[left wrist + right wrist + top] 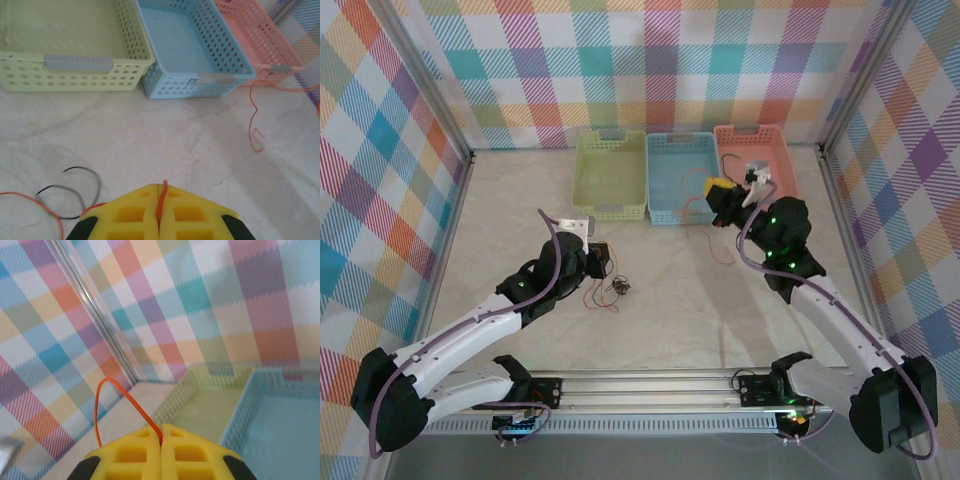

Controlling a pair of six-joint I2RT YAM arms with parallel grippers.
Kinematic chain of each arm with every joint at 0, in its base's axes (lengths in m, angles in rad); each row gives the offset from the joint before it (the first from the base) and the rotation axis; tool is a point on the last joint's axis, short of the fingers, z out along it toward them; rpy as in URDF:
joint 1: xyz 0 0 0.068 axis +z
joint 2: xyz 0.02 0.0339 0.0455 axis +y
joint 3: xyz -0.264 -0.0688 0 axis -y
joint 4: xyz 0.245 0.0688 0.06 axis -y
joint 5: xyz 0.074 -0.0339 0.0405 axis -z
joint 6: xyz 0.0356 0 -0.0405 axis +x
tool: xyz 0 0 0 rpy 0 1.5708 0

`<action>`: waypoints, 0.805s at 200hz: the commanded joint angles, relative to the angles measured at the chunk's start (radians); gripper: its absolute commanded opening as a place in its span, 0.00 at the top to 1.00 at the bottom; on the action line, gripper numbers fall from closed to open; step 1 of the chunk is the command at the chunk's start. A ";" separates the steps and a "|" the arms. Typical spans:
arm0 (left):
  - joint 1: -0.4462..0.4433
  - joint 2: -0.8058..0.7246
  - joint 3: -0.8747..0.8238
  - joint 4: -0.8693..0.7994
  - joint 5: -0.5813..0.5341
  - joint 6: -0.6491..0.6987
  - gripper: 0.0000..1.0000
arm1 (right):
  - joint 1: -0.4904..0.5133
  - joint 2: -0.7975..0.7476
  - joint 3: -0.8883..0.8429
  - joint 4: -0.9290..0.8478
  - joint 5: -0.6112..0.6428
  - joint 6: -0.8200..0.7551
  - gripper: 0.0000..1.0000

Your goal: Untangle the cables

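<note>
My left gripper point(160, 187) is shut low over the table on a red-orange cable point(161, 197) that pokes up between its yellow fingers. A black cable point(82, 172) loops on the table just to its left, with more red-orange cable point(40, 202) beside it. From above, the left gripper point(599, 262) sits next to a small tangle of cables point(614, 289). My right gripper point(718, 189) is raised by the blue basket's front right corner. It is shut point(161, 427) on another red-orange cable point(107, 387), which arcs out to the left and hangs down to the table point(721, 250).
Three baskets stand in a row at the back: green point(610, 175), blue point(672, 212) and pink point(765, 135). Checked walls and metal posts close in the table on three sides. A rail point(650, 385) runs along the near edge.
</note>
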 commanded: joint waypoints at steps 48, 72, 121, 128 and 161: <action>0.011 -0.082 -0.073 0.071 -0.005 0.013 1.00 | 0.008 0.203 0.447 -0.144 -0.004 -0.007 1.00; 0.010 -0.107 -0.085 0.071 -0.009 0.015 1.00 | 0.008 0.315 0.601 -0.158 0.029 -0.016 1.00; 0.010 -0.103 -0.090 0.073 -0.024 0.020 1.00 | 0.007 0.583 0.987 -0.257 0.079 -0.039 1.00; 0.010 -0.104 -0.090 0.071 -0.027 0.023 1.00 | 0.007 0.621 1.033 -0.276 0.090 -0.047 1.00; 0.010 -0.117 -0.092 0.066 -0.037 0.027 1.00 | 0.004 0.769 1.162 -0.335 0.144 -0.080 1.00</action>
